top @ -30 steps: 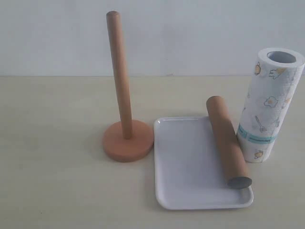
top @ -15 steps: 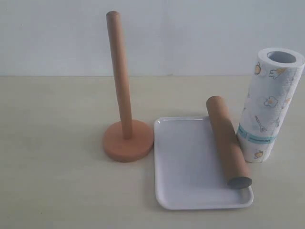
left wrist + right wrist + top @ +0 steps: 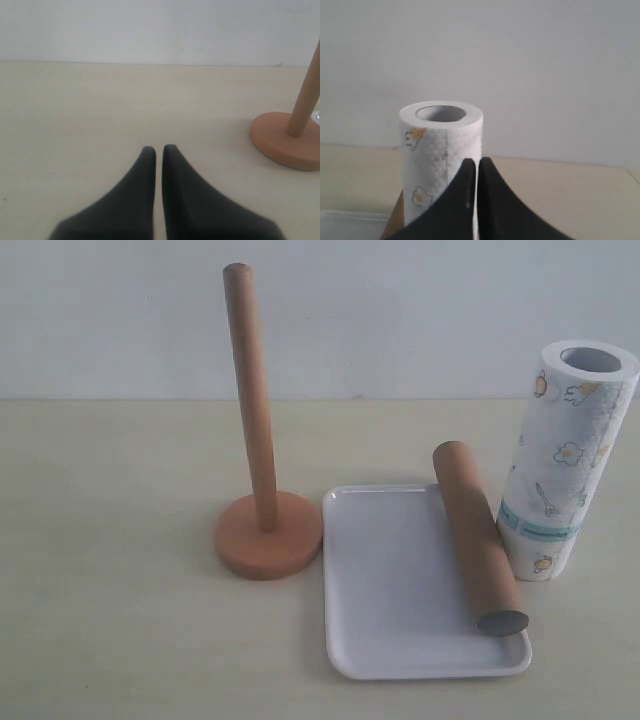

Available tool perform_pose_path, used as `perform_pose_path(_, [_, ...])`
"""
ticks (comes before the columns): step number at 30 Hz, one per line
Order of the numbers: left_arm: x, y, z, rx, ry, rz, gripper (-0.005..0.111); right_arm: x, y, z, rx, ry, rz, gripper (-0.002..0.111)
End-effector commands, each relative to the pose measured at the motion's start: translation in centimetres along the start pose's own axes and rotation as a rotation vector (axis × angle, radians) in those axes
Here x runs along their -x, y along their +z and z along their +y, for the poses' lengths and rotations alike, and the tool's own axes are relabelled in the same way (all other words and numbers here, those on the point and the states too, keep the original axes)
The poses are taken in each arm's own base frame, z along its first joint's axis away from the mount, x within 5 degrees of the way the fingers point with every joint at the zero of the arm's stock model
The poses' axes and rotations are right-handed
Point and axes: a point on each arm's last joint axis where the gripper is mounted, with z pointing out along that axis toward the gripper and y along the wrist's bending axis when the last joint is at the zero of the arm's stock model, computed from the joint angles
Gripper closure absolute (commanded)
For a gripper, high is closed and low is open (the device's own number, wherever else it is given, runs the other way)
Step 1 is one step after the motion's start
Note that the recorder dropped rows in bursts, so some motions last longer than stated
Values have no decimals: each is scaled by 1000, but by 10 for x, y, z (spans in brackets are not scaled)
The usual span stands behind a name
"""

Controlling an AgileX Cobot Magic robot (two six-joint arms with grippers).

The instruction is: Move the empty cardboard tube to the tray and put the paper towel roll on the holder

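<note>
- The empty cardboard tube (image 3: 478,540) already lay along the right side of the tray (image 3: 390,580), its grey open end at the near right corner. I judged the first half of the task done.
- The paper towel roll (image 3: 565,460) stood upright on the table (image 3: 120,570), just right of the tray and close beside the tube. Whether they touched could not be told.
- The holder (image 3: 262,490) stood left of the tray, its pole bare.
- The left gripper (image 3: 159,149) was closed on nothing, hovering over bare table left of the holder's base.
- The right gripper (image 3: 477,161) was likewise closed and empty, facing the roll from close by.
- The step in hand looked like the roll pickup. The right jaws would need to open wide, take the roll, lift it above the pole's rounded top, line up the core and lower it without knocking the tube.
</note>
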Motion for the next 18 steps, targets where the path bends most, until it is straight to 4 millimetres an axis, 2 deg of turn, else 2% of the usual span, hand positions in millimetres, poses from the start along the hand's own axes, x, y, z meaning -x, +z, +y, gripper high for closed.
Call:
perform_pose_path(1, [-1,0,0,-2,-15,-1,103,-1,0,7,83,-85,12,107])
perform_pose_path(6, [-1,0,0,-2,-15,-1,103,-5,6,8,91,-37,20,107])
perform_pose_path(12, [-1,0,0,-2,-15,-1,103,-22,19,12,130,48,125,107])
perform_pose_path(18, [-1,0,0,-2,-15,-1,103,-35,25,14,146,49,194,107])
